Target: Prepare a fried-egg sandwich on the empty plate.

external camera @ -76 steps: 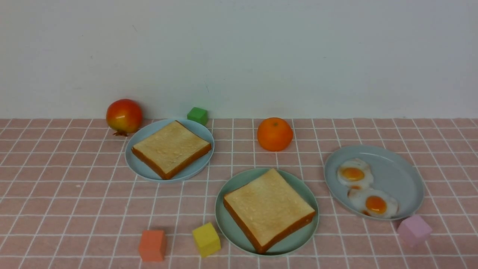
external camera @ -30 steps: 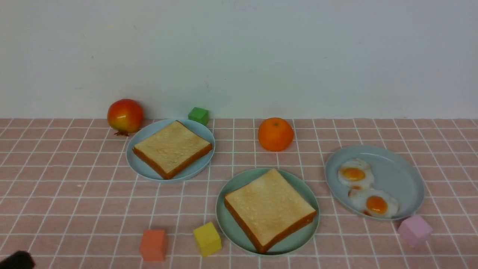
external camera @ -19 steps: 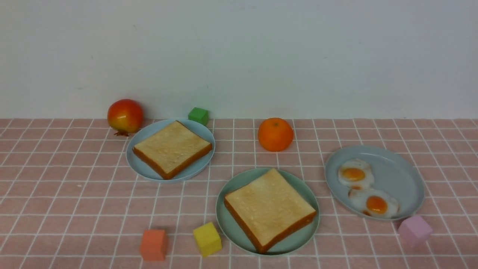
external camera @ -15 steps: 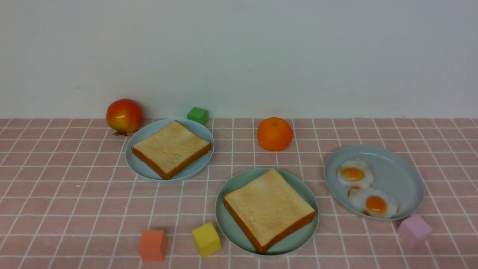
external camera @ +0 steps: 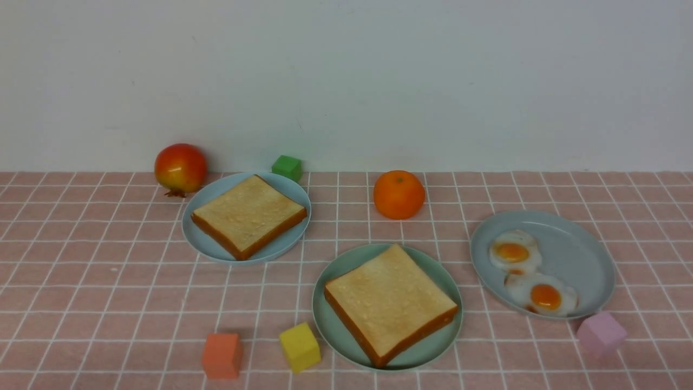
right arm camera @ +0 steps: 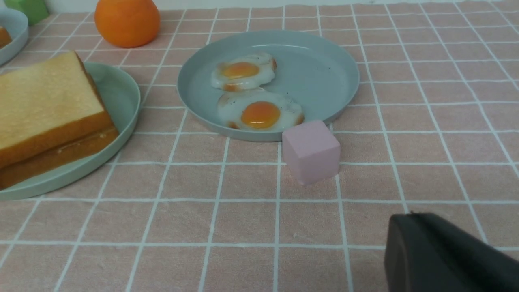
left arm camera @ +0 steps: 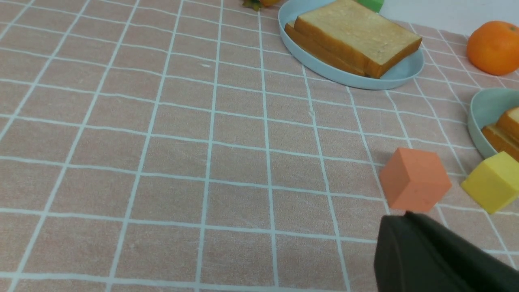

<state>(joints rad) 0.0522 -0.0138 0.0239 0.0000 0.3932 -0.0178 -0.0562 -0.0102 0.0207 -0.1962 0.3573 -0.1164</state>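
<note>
Forward and inward of the right gripper (right arm camera: 417,221), by my read, sits the stacked toast (external camera: 391,303) on the mint-green plate (external camera: 327,327). Right is the nearer arm: its wrist view has the stack large and close, while the left wrist view catches only a bit of it, past the orange block (left arm camera: 413,178) and yellow block (left arm camera: 492,182). Two slices, roughly square, so no real long axis; set corner-on, one corner pointing back at the robot, so a grip across opposite crusts would need a turned wrist. Left gripper (left arm camera: 409,223) is closed, nothing seen in it. Right: only a dark finger portion shows, can't tell how wide; no food at it. Both are clear of the plate. Fried egg between slices: can't confirm, just a pale fleck at the crust seam. Two eggs (external camera: 544,297) lie on the blue-grey plate (external camera: 587,260), outward of the stack. Sandwich looks built to me, so next is probably no reach at all, just parking both arms.
</note>
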